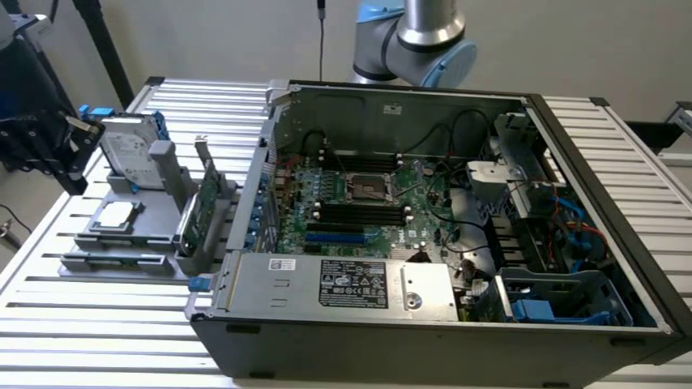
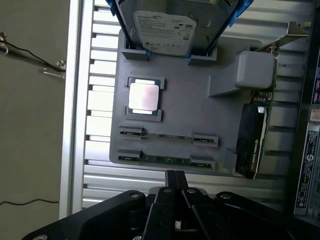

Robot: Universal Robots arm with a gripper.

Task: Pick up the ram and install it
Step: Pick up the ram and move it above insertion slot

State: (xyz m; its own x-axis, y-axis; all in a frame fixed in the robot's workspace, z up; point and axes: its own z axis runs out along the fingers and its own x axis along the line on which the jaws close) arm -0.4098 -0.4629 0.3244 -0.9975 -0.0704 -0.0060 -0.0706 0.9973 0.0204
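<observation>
Two ram sticks stand on edge in clips at the near end of the grey fixture tray (image 2: 200, 115): a dark-green ram stick (image 2: 165, 159) and a thinner-looking one (image 2: 167, 136) behind it. In the exterior view the ram (image 1: 117, 261) lies low on the tray at that view's left. My gripper (image 2: 174, 173) hovers just off the tray's edge, a short way from the closer stick, fingers pressed together and holding nothing. In the exterior view the gripper (image 1: 54, 150) hangs at the far left, beside the tray. The black ram slots (image 1: 357, 215) sit on the motherboard inside the open case.
On the tray there are also a hard drive (image 2: 167, 30) in blue brackets, a CPU (image 2: 144, 96) and a green expansion card (image 2: 255, 140) with a metal bracket. The open computer case (image 1: 433, 324) stands on the slatted table (image 1: 108, 340), with its power supply (image 1: 346, 284) in front.
</observation>
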